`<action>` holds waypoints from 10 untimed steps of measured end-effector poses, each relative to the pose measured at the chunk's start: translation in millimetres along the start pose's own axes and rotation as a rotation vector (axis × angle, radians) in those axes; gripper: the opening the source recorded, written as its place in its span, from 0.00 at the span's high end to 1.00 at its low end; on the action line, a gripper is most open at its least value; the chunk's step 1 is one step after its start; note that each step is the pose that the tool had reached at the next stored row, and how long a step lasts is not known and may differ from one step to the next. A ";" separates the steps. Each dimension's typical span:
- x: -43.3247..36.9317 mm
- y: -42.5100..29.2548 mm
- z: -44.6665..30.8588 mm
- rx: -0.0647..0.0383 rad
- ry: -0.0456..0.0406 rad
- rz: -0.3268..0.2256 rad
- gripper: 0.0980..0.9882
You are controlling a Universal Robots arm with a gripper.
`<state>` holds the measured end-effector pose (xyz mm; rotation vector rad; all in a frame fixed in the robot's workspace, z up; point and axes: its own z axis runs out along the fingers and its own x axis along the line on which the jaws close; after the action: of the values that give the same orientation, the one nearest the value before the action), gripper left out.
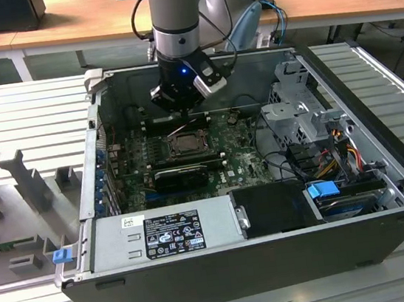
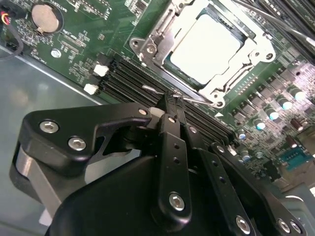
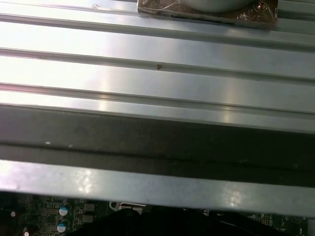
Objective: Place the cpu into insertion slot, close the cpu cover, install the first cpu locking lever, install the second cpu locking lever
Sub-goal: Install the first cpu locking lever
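In the second wrist view the cpu lies flat in the insertion slot on the green motherboard. The silvery cpu cover is folded down around it, with the chip's face showing through the cut-out. A thin metal locking lever runs along the socket's edge beside the memory slots. My gripper is shut, its tips resting at this lever rod. In the exterior view the gripper hangs just behind the socket, inside the open case.
Black memory slots lie between the gripper and the socket. A long black card sits in front of the socket. The power supply, the drive cage and cables crowd the case. A ribbed metal table surrounds it.
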<state>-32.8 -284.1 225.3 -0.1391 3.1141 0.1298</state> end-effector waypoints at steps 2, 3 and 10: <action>-2.2 -0.2 0.9 0.000 -0.0001 0.000 0.99; -3.0 -0.3 1.4 0.000 -0.0001 0.000 0.99; -7.8 -0.3 7.4 0.000 0.0000 0.000 0.99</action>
<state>-24.9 -283.1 218.1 -0.1390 3.1141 0.1297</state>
